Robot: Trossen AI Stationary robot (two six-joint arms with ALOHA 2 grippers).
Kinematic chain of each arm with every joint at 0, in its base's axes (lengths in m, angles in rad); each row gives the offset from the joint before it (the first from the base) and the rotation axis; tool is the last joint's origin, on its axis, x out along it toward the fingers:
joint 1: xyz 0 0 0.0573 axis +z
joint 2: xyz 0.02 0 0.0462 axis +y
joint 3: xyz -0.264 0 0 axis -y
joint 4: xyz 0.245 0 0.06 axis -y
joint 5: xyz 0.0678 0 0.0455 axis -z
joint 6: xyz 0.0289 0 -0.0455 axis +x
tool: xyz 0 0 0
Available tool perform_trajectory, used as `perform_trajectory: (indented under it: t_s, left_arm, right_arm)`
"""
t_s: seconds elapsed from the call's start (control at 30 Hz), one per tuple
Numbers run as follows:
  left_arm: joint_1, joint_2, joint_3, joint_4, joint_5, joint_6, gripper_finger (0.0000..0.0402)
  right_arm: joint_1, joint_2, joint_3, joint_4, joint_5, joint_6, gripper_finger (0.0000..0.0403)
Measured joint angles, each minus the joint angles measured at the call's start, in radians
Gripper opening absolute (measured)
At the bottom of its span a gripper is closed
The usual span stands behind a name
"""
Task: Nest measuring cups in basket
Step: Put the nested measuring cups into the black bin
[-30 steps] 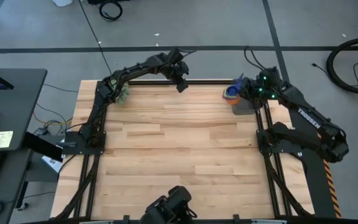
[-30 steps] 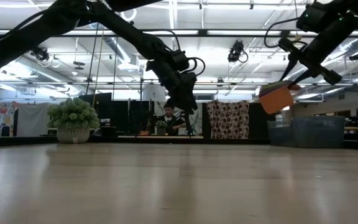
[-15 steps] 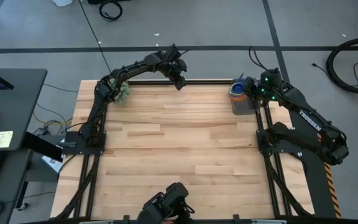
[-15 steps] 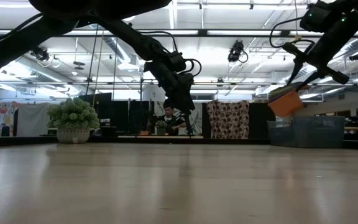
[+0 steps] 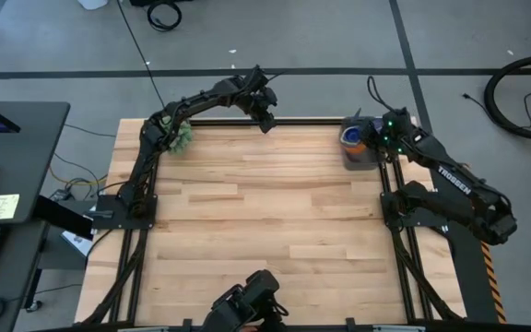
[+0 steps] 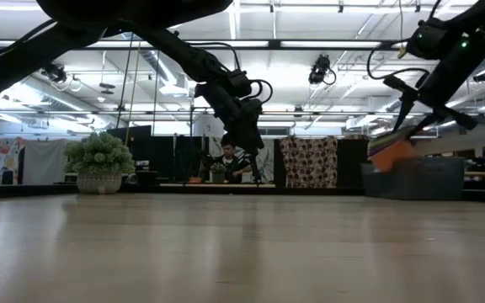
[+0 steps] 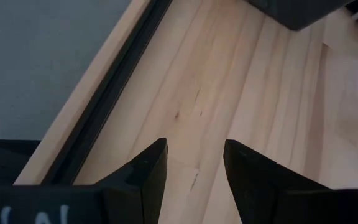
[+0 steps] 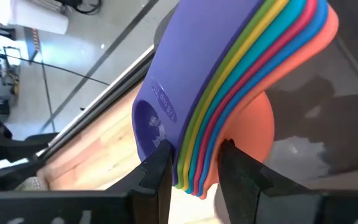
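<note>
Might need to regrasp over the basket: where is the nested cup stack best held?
By the stacked flat handles, not the bowl end where the right gripper pinches it now. The measuring cups fan into wide round bowls too broad to span; the handles form one thin bundle. Judging by this, come from the handle end, above the basket.

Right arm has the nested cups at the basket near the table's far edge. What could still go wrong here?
The right gripper pinches only the bowl end of the stacked measuring cups, so the stack might tilt or fan apart on release. The basket sits at the table's far right corner; a nudge from the arm may push it off. The left gripper hangs open away from it, unable to steady anything.
</note>
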State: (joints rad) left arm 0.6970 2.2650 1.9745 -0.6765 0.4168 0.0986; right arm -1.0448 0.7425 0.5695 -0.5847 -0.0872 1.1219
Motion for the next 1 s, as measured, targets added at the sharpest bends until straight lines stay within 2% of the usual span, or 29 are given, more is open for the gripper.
perform_trajectory:
  t_s: [0.13, 0.73, 1.0]
  left_arm:
    - [0.000, 0.000, 0.000, 0.000, 0.000, 0.000, 0.0162]
    - [-0.001, 0.000, 0.000, 0.000, 0.000, 0.001, 0.0162]
    - [-0.001, 0.000, 0.000, 0.000, 0.000, 0.001, 0.0162]
  right_arm:
    - [-0.014, 0.000, -0.050, 0.072, -0.011, 0.012, 0.0112]
    - [-0.052, 0.003, -0.081, 0.068, -0.038, -0.012, 0.0112]
    - [-0.052, 0.002, -0.205, 0.237, -0.092, 0.082, 0.0112]
